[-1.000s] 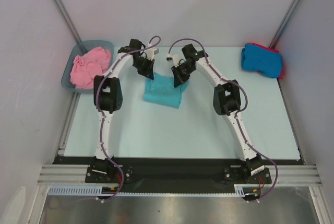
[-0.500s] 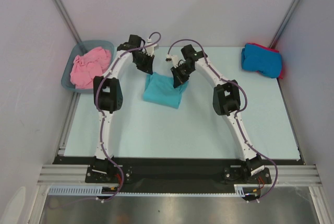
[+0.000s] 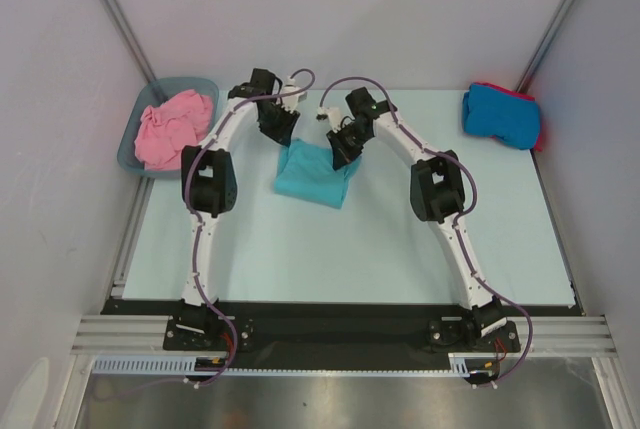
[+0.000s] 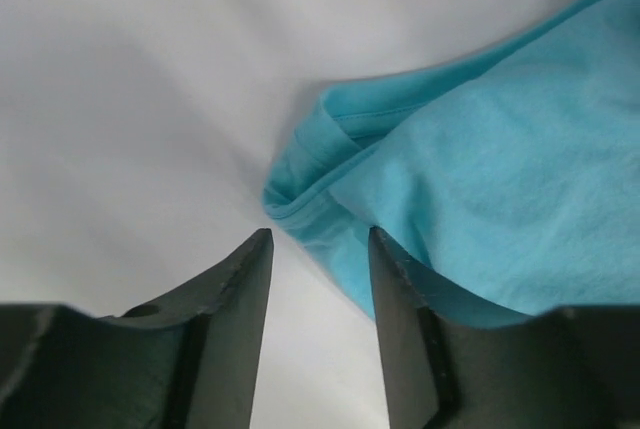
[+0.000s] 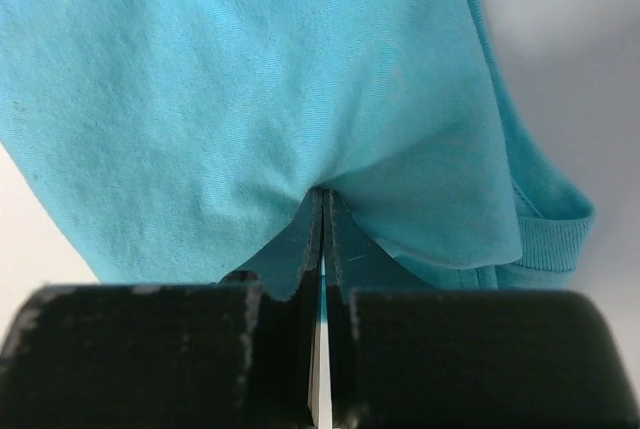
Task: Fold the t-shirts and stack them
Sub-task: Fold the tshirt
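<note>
My left claw (image 4: pixel 320 249) is gaping partway, gripping nothing, the folded corner of the teal t-shirt (image 4: pixel 480 199) lying just beyond its tips on the counter (image 4: pixel 130 99), while my right claw (image 5: pixel 322 204) is pinching shut on a tuck of that shirt. I am counting four shirts: this teal one, one pink t-shirt (image 3: pixel 172 127) in the one tub (image 3: pixel 133 160), and one blue t-shirt (image 3: pixel 500 114) lying atop one red t-shirt (image 3: pixel 541 137) far right.

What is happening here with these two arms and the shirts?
Two robot arms work on a teal shirt. The right pincer is shut on its cloth; the left pincer is open, with a shirt corner just ahead of it. A pink shirt lies in the tub; a blue shirt sits folded on a red shirt.
</note>
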Controlling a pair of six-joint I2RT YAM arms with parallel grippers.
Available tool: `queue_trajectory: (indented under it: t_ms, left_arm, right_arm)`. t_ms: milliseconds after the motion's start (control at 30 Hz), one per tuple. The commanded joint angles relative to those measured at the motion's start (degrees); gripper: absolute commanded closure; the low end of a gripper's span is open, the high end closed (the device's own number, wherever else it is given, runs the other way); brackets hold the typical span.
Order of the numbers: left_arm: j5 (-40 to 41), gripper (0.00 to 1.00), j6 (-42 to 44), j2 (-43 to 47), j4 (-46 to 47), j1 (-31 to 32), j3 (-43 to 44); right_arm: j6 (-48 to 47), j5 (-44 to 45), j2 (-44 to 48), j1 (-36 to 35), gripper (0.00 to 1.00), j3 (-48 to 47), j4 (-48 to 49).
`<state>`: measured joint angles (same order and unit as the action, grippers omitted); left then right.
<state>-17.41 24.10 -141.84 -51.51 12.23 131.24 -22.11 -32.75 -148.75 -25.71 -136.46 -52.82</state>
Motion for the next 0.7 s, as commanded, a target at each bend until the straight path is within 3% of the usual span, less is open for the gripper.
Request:
queue_trajectory:
  t_ms: [0, 100, 533, 567, 667]
  left_arm:
    - [-4.1, 0.5, 2.5, 3.4, -0.8, 0.4, -1.5]
    - [-7.5, 0.39, 3.1, 3.9, -2.2, 0.4, -2.7]
    - [-10.4, 0.37, 1.7, 4.0, -3.4, 0.2, -4.8]
    - [-10.5, 0.39, 1.6, 3.8, -3.4, 0.1, -4.8]
    - [-11.8, 0.6, 0.6, 3.3, -3.4, -0.2, -4.8]
  right_arm:
    - [-0.7, 1.0, 3.7, -0.9, 1.0, 1.1, 0.5]
    - [-0.7, 1.0, 3.6, -0.7, 1.0, 1.4, 0.6]
    - [-0.9, 1.4, 3.5, -0.8, 1.0, 1.6, 0.7]
    - [-0.8, 1.4, 3.3, -0.8, 1.0, 1.5, 0.9]
    - [-0.7, 1.5, 3.3, -0.9, 1.0, 1.1, 1.0]
